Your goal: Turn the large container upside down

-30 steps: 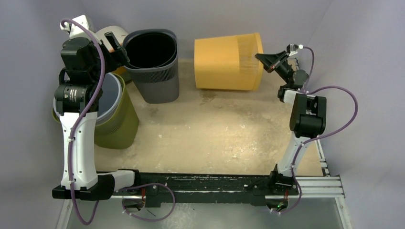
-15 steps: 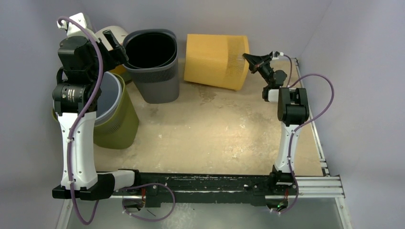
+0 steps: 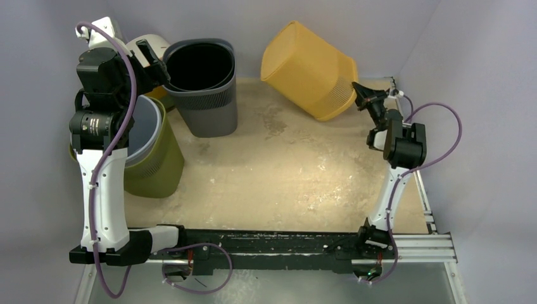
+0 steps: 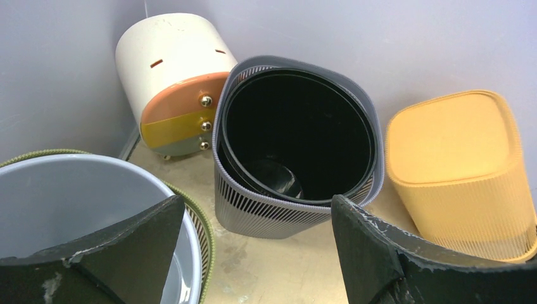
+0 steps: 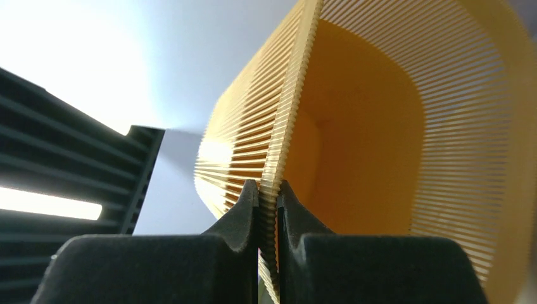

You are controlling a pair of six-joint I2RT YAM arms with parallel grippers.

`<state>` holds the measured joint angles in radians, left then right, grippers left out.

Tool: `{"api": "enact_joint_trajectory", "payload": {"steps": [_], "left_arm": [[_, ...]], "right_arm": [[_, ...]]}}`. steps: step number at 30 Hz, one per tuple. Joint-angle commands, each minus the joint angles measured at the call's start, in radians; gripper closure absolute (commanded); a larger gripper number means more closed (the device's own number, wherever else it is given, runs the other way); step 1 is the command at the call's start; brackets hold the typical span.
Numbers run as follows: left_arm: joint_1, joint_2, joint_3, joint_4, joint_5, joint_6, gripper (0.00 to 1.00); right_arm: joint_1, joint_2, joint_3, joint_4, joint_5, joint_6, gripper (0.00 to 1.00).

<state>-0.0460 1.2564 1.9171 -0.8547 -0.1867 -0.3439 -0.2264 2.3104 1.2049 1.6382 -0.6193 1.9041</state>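
Note:
The large yellow slatted container [image 3: 307, 66] is tilted at the back right, its closed base up and to the back left, its open mouth down toward the right. My right gripper [image 3: 359, 95] is shut on its rim; in the right wrist view the gripper [image 5: 267, 190] pinches the ribbed rim edge, with the container's inside [image 5: 361, 126] to the right. The container's base also shows in the left wrist view [image 4: 456, 164]. My left gripper [image 3: 154, 62] is open and empty, held high over the left bins [image 4: 256, 206].
A grey slatted bin with a black liner [image 3: 202, 88] stands upright at the back centre-left. An olive bin with a grey liner [image 3: 155, 152] stands at the left under my left arm. A white round bin [image 3: 149, 45] lies in the back left corner.
The yellow container has gone from lying on its side to tilted, base swung up toward the back. My right gripper moved nearer and lower with the rim. The left arm has not moved.

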Motion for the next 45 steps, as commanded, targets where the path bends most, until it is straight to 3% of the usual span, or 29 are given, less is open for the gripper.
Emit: {"api": "enact_joint_trajectory", "payload": {"steps": [1,7,30,32,35,45], "left_arm": [[0.006,-0.004,0.013,0.027,0.003,0.015,0.17],[0.006,-0.011,-0.030,0.055,0.024,-0.005,0.17],[0.006,-0.027,-0.183,0.150,0.051,-0.018,0.17],[0.006,-0.027,-0.195,0.156,0.053,-0.018,0.17],[0.006,-0.028,-0.212,0.161,0.053,-0.014,0.17],[0.005,-0.034,-0.271,0.191,0.055,-0.003,0.17]], "right_arm": [[-0.076,-0.005,-0.077,0.394,-0.109,-0.076,1.00],[-0.140,0.032,-0.097,0.393,-0.176,-0.097,0.99],[-0.267,0.188,-0.073,0.400,-0.299,-0.162,0.59],[-0.271,0.197,-0.073,0.387,-0.302,-0.168,0.51],[-0.275,0.192,-0.080,0.320,-0.309,-0.214,0.46],[-0.283,0.068,-0.140,-0.064,-0.297,-0.509,0.45]]}}
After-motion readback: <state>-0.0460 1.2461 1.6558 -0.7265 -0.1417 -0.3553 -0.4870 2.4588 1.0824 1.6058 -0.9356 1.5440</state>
